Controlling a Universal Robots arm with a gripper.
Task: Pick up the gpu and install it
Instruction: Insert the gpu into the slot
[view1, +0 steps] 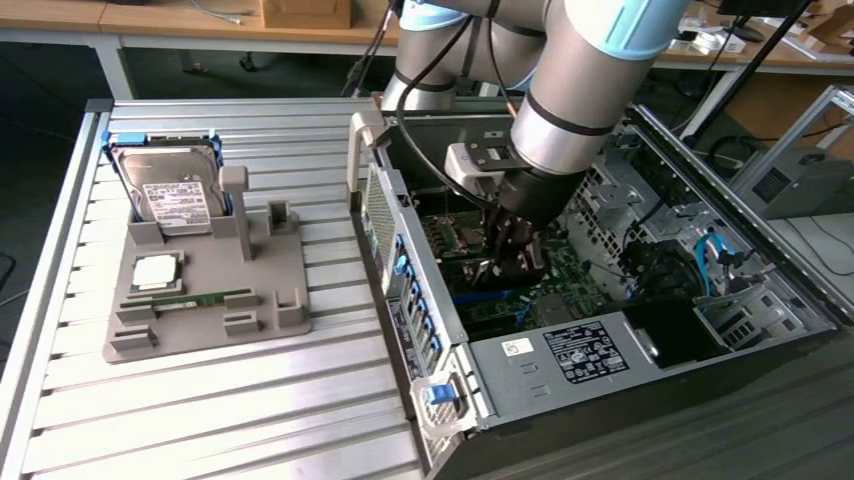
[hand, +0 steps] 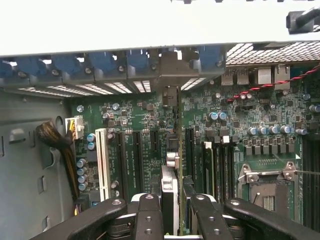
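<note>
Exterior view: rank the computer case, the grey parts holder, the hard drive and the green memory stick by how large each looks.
1. Computer case, largest by far.
2. Grey parts holder.
3. Hard drive, standing upright in the holder.
4. Green memory stick, a thin strip lying on the holder.
The gaps are wide enough that nearness to the camera does not blur the order.

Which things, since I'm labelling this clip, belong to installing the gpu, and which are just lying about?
In the job: gpu, held edge-on by the gripper; motherboard; computer case.
Lying about: hard drive, memory stick, processor chip, grey holder.
</note>
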